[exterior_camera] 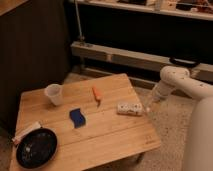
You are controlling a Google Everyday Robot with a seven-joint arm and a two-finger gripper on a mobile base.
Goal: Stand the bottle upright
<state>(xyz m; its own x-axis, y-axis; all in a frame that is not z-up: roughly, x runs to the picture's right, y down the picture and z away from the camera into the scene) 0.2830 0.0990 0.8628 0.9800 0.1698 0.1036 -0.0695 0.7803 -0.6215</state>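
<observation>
The bottle (129, 108) lies on its side on the desk (110, 136); the hand (148, 107), spread, hangs just beside it.

Whitish bottle (129, 108) with dark-marked pale label, blue sponge (77, 117), orange object (96, 94), black plate (36, 147), light wood table (115, 135), whitish gripper (148, 106) centre right

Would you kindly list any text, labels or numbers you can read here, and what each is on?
bottle label: dark marks, too blurred to read.
gripper, beside the bottle at the right edge of the table: no lettering seen.
No legible text anywhere.
</observation>
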